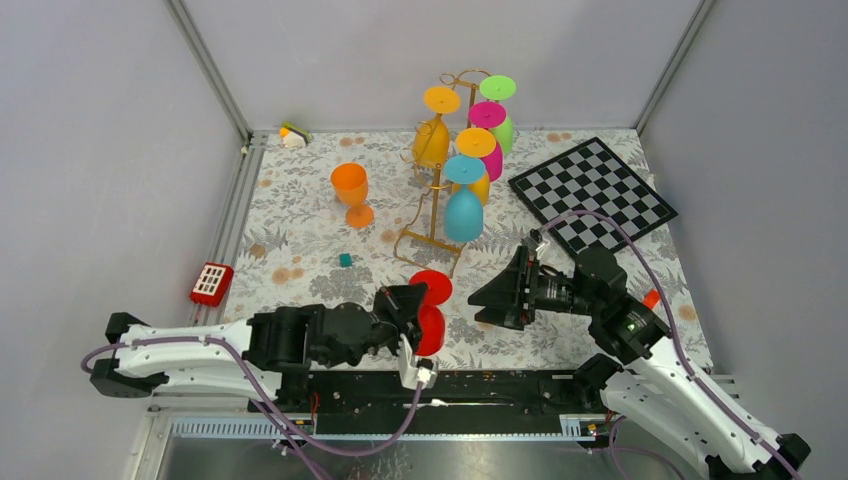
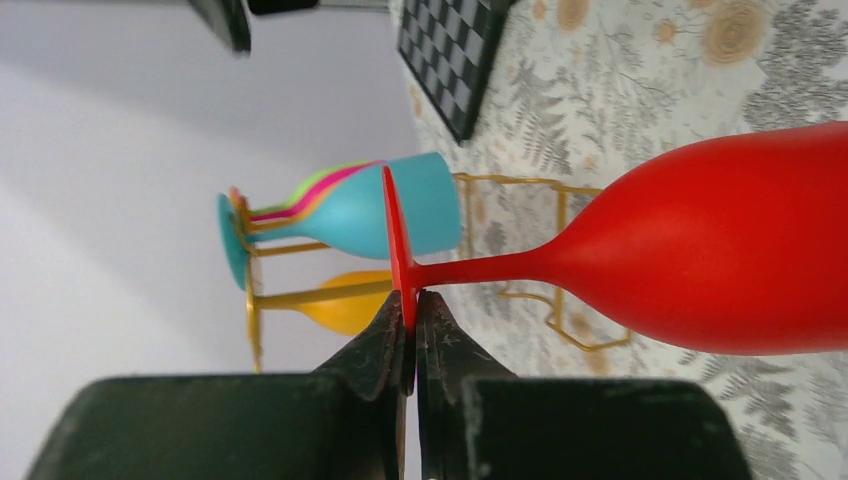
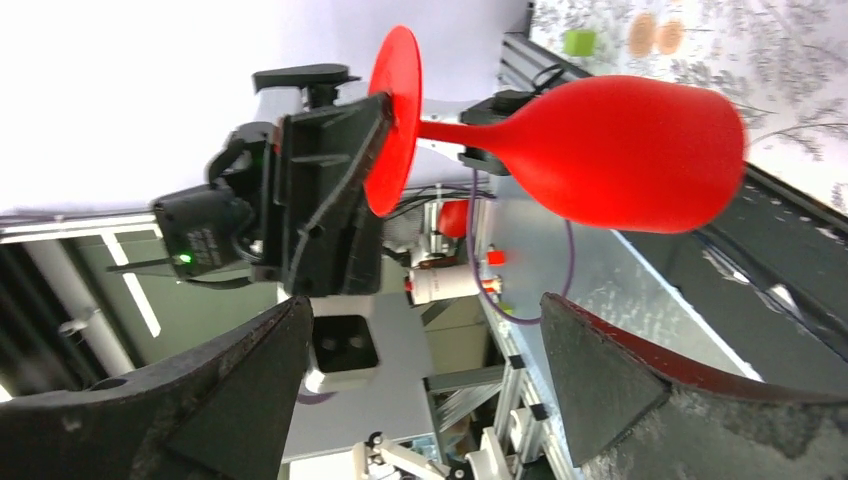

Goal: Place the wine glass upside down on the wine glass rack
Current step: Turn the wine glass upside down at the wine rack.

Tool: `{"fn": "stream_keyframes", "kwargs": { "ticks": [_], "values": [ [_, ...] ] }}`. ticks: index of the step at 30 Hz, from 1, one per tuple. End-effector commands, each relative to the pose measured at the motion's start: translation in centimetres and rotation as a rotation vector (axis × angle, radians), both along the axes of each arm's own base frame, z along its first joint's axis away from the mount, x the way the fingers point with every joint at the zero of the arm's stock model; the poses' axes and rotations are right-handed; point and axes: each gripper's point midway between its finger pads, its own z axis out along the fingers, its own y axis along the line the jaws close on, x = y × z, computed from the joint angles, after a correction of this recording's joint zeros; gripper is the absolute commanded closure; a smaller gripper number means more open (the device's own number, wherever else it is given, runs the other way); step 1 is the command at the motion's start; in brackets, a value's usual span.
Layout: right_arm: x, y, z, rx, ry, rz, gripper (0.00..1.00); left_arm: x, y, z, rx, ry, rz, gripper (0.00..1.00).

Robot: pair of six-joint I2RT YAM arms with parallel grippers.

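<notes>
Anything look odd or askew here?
Only the grip: the left pincer pinches the red wine glass by just the edge of its foot disc, bowl hanging down, which looks a thin hold. The right pincer stands open nearby.

The left arm (image 1: 190,352) lies low and stretched out to the right along the near edge, white links giving way to a black wrist. Its left gripper (image 1: 416,302) has the fingers (image 2: 385,345) pressed together, pinching the foot of a red wine glass (image 2: 720,240) held upside down. The right arm (image 1: 680,400) rises from its base and bends back toward the middle. Its right gripper (image 1: 492,292) points left at its partner, jaws spread wide with nothing between them.
</notes>
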Motion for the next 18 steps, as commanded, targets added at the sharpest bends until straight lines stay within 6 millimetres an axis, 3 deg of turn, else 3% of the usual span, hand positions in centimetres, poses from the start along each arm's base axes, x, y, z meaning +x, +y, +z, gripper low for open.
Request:
{"fn": "stream_keyframes", "kwargs": {
  "ticks": [1,4,11,18],
  "values": [
    [-0.4,0.9,3.4,0.153,-0.027,0.057,0.11,0.6,-1.0,4.2,-0.123,-0.200,0.048,1.00],
    [-0.1,1.1,3.4,0.180,-0.012,0.051,0.16,-0.1,-1.9,4.4,-0.116,-0.238,0.023,1.00],
    [0.2,1.7,3.0,0.195,0.013,0.078,0.38,-1.1,-3.8,4.2,-0.080,-0.259,-0.012,1.00],
    [0.2,2.0,2.2,0.179,0.030,0.102,0.66,-1.7,-5.1,3.8,-0.056,-0.268,-0.029,1.00]
  ]
}}
